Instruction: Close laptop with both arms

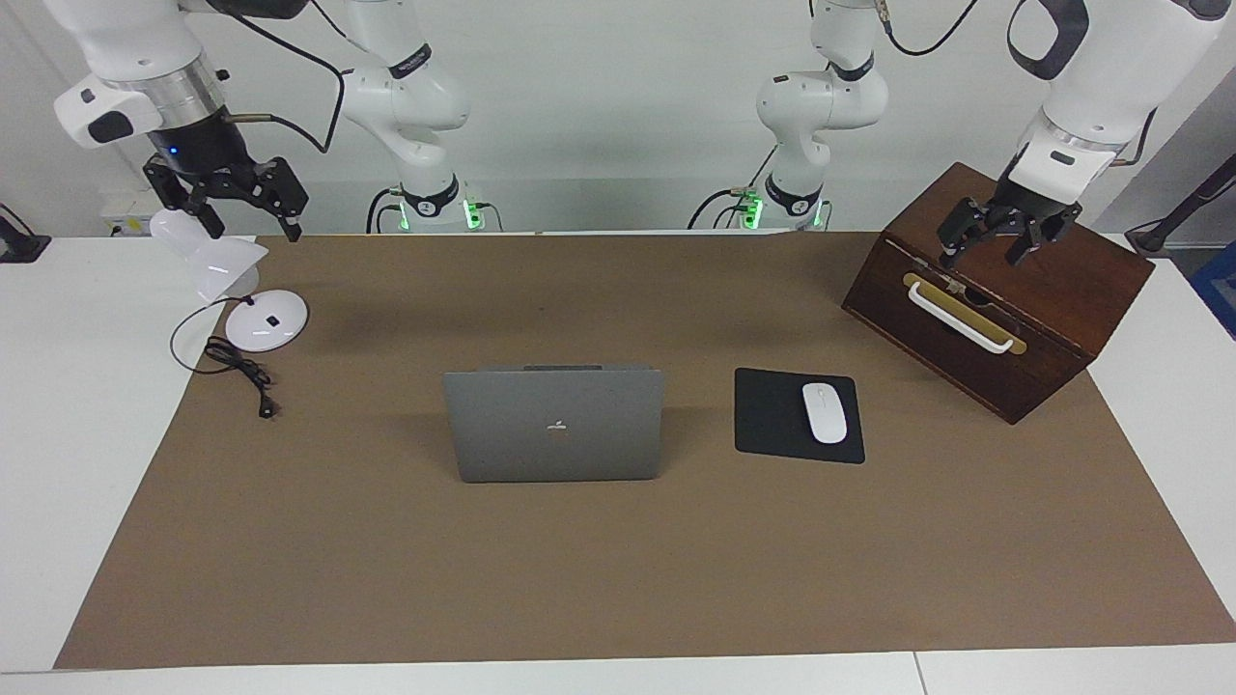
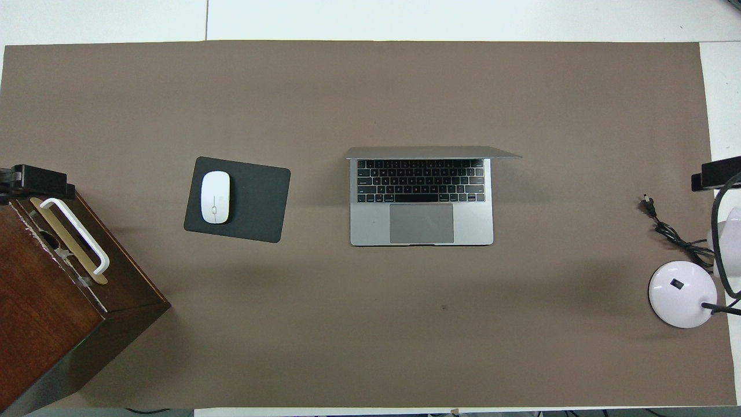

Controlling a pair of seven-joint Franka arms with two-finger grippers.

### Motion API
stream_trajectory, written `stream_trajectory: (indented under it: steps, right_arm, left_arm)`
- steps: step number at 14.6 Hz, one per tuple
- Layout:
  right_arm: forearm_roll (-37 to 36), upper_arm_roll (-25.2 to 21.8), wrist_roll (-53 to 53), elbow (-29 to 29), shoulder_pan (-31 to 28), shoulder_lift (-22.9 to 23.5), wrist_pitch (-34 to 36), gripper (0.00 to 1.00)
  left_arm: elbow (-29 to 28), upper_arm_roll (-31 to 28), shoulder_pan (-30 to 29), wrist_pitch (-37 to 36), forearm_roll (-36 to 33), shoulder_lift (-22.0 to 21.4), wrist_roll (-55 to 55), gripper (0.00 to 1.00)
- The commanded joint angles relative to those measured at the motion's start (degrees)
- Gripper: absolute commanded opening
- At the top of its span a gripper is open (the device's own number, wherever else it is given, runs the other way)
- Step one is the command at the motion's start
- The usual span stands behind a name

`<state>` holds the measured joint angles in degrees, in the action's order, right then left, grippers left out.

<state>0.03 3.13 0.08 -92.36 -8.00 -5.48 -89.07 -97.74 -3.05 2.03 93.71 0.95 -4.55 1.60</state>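
Note:
The silver-grey laptop point(image 1: 555, 425) point(image 2: 421, 202) stands open in the middle of the brown mat, its lid upright with the logo side turned away from the robots and the keyboard toward them. My right gripper point(image 1: 249, 227) point(image 2: 716, 174) hangs open in the air over the white lamp at the right arm's end of the table. At the left arm's end, the left gripper point(image 1: 985, 253) point(image 2: 35, 180) is open above the wooden box. Both are well away from the laptop and hold nothing.
A black mousepad point(image 1: 772, 415) point(image 2: 255, 200) with a white mouse point(image 1: 826, 412) point(image 2: 215, 197) lies beside the laptop toward the left arm's end. A dark wooden box point(image 1: 1053, 299) point(image 2: 40, 301) with a white handle sits there too. A white desk lamp point(image 1: 266, 319) point(image 2: 680, 292) and its cable point(image 1: 237, 367) lie at the right arm's end.

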Motion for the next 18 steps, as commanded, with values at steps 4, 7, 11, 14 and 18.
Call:
stream_trajectory:
  steps: [4, 7, 11, 14, 18]
  right_arm:
    - [-0.6, 0.5, -1.8, -0.8, -1.2, -0.5, -1.5, 1.00]
    - [-0.6, 0.5, -2.6, -0.9, -2.2, -0.5, -1.5, 1.00]
    - [-0.6, 0.6, -2.4, -0.9, -2.0, -0.4, -1.7, 1.00]
    - [-0.6, 0.6, -3.0, -1.0, -2.1, -0.1, -3.1, 1.00]
    - [-0.6, 0.6, -3.1, -1.0, -2.2, -0.1, -3.3, 1.00]
  left_arm:
    - [-0.3, -0.4, 0.0, -1.0, 0.5, -1.0, -0.5, 1.00]
    - [-0.3, -0.8, 0.0, -0.8, 0.5, -1.0, -0.5, 1.00]
    - [-0.3, -0.8, 0.2, -0.4, 0.5, -1.0, -0.5, 1.00]
    - [-0.4, -0.8, 0.3, -0.3, 0.4, -1.0, -0.7, 1.00]
    - [-0.9, -0.6, 0.6, -0.9, 0.5, -1.2, -0.5, 1.00]
